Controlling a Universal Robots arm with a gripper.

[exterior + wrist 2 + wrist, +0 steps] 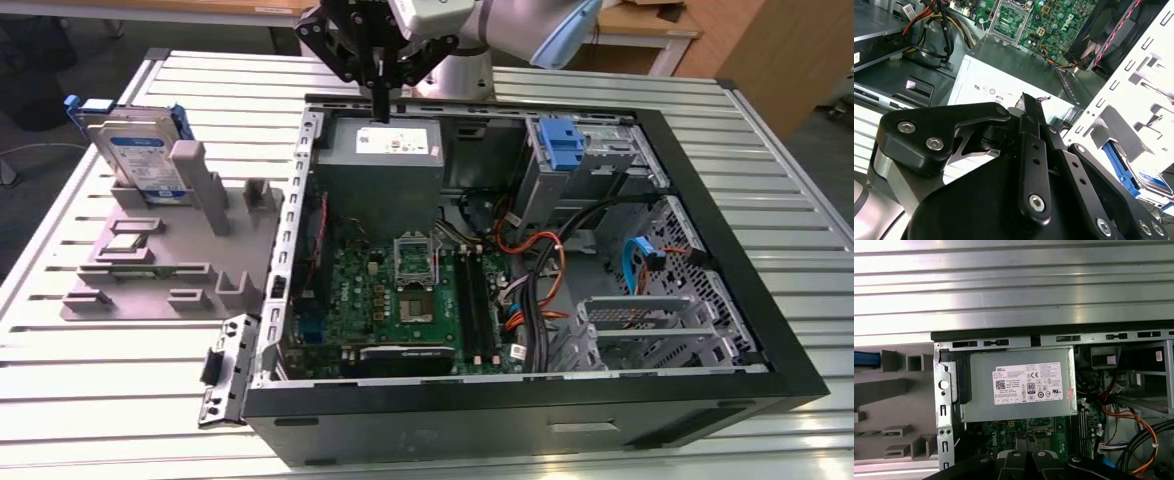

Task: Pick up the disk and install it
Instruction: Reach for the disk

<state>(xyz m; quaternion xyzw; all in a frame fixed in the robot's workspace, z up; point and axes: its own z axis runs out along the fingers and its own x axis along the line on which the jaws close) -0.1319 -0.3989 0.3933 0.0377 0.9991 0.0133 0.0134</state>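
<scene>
Gripper: the gripper (383, 115) hangs fingers-down with its fingers pressed together and nothing between them; the second wrist view shows the same (1029, 100).
Below the gripper: the grey box (383, 150) with a white sticker, inside the computer case (747, 300). The fingertips are just above it; whether they touch it I cannot tell.
Disk: the disk (140, 160) stands on edge in a grey holder (147, 250), outside the case and well off to the gripper's side, toward the exterior view's left. Nothing is gripping it.
Between gripper and disk: the case's metal side wall (300, 200).
Risk, fingers: if they reach the disk shut as they are, they would likely strike its top edge and tip or jam it in its slot.
Risk, height: a sideways move this low could probably catch the side wall or scrape the grey box.
Risk, grip: the disk's faces look smooth, so a shallow or off-centre pinch may let it swing or slip.
Risk, inside the case: loose cables (534, 250) lie beside the drive bays, near a blue bracket (561, 145); a carried disk could snag them.
</scene>
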